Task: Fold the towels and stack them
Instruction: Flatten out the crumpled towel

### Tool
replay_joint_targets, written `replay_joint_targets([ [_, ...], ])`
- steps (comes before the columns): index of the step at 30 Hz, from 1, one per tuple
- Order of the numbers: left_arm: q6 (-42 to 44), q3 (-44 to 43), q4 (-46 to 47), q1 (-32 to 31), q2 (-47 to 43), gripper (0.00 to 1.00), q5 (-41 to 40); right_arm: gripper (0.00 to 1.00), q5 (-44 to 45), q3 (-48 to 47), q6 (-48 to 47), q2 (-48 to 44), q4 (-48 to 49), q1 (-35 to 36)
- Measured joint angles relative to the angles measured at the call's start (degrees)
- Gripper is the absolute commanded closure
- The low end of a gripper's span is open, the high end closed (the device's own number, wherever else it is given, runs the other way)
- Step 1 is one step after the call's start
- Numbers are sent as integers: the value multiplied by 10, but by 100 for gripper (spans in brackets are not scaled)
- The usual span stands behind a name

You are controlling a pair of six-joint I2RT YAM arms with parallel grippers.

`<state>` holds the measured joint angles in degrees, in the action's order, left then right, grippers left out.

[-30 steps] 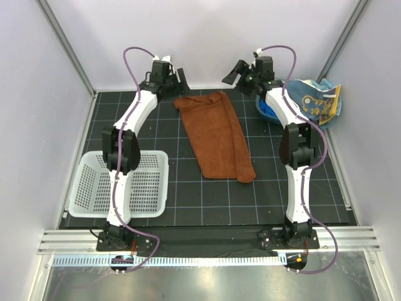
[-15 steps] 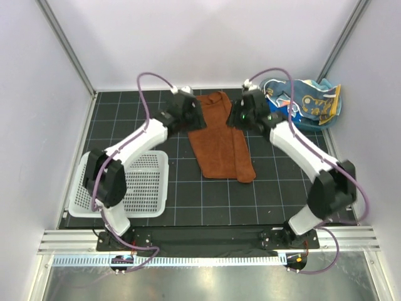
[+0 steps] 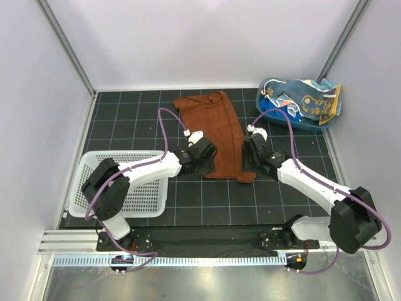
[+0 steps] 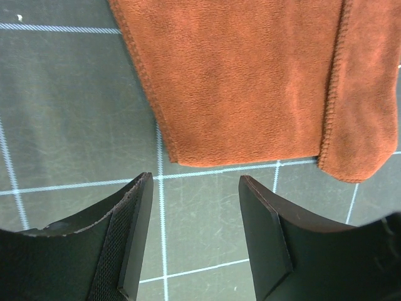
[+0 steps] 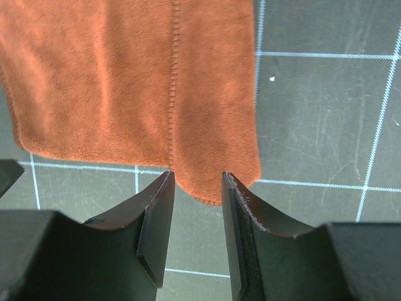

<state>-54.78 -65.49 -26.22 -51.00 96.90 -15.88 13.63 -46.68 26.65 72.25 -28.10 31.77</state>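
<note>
Hands now by folded rust-brown towel

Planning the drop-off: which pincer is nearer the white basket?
Left. The left pincer is just right of the basket; the right pincer lies farther right, across the brown towel.

Layout from above. Flat towel lies mid-table, running 12 to 6 o'clock. Basket at 8 o'clock. Tub at 2 o'clock, heaped towels in it. Left gripper at the flat towel's 7 o'clock corner, right gripper at its 5 o'clock corner.
</note>
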Motion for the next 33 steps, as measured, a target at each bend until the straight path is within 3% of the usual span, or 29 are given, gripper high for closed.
replay_joint_targets([
  [15, -18, 12, 50, -3, 54, 38, -7, 60, 40, 1, 0, 80, 14, 38],
  [23, -13, 13, 77, -3, 67, 40, -7, 81, 51, 1, 0, 107, 15, 41],
  [27, -3, 13, 87, -3, 75, 49, -7, 87, 52, -4, -2, 119, 13, 41],
  [28, -1, 13, 88, -3, 76, 54, -7, 87, 52, -6, -2, 122, 12, 41],
  [30, 2, 13, 89, -3, 77, 58, -7, 76, 52, -9, -1, 124, 11, 41],
  [31, 4, 13, 89, -3, 77, 67, -7, 72, 51, -10, -1, 124, 9, 41],
  [33, 10, 13, 89, -3, 77, 75, -6, 64, 51, -13, -1, 123, 7, 41],
])
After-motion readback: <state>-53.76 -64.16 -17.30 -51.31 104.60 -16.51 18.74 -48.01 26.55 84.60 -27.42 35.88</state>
